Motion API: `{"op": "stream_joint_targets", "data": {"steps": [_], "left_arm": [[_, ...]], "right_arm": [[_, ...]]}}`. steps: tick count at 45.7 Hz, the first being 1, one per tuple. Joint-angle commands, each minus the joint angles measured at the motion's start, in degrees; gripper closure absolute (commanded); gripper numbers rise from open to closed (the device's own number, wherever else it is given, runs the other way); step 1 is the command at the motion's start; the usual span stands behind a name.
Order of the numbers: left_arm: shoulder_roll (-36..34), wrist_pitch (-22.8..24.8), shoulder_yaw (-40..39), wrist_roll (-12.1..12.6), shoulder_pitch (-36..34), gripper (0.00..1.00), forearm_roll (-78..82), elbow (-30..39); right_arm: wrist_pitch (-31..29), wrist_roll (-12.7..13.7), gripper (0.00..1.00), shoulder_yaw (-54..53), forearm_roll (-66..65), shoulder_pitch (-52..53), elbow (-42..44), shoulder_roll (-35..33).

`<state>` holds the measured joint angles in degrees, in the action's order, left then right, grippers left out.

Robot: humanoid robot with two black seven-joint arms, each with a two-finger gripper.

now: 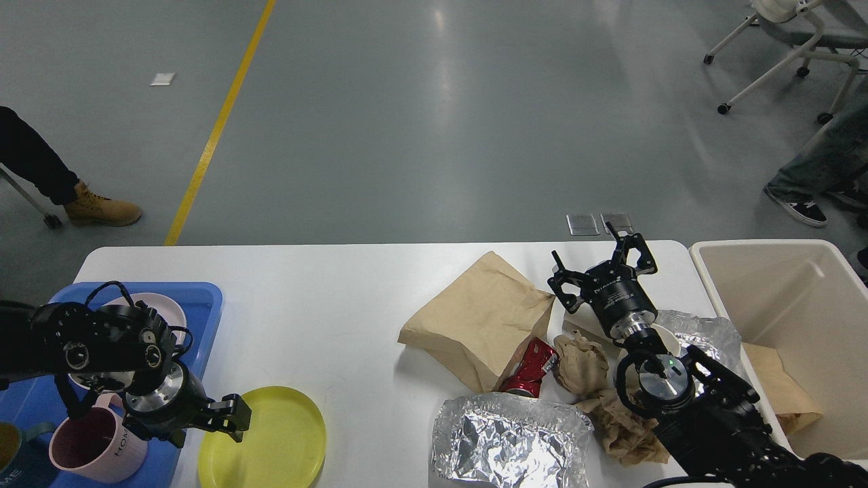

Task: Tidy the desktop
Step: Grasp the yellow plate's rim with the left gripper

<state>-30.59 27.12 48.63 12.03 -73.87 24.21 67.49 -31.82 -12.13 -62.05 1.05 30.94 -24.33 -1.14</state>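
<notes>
Grey floor, yellow line

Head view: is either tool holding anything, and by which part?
Right tool is open and empty. Left tool sits at the yellow plate's left rim; it is open and empty too.
</notes>
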Motion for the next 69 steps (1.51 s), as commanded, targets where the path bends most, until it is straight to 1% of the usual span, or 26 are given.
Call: {"op": "stream_joint_targets", "data": {"steps": [1,19,59,69], "left_arm": [[0.01,-0.40,-0.11,0.01,0.04,0.13,0.05,0.01],[0.01,-0.67,-2.04,1.15,2.07,0.13,0.14,-0.08],[-0.08,-1.54,-2.57,1.33,4.09,0.13,1.02,-0.17],[-0.08,-2.42,-3.18,2.20,4.53,0.14,1.02,-0.17]], "right_arm": [[0.00,0.00,0.00,0.00,0.00,0.00,-0.01,0.00],[0.00,0.00,0.00,0.00,0.00,0.00,-0.01,0.00],[0.00,0.00,0.00,0.00,0.00,0.00,0.07,0.00],[0.00,0.00,0.00,0.00,0.00,0.00,-0.01,0.00]]}}
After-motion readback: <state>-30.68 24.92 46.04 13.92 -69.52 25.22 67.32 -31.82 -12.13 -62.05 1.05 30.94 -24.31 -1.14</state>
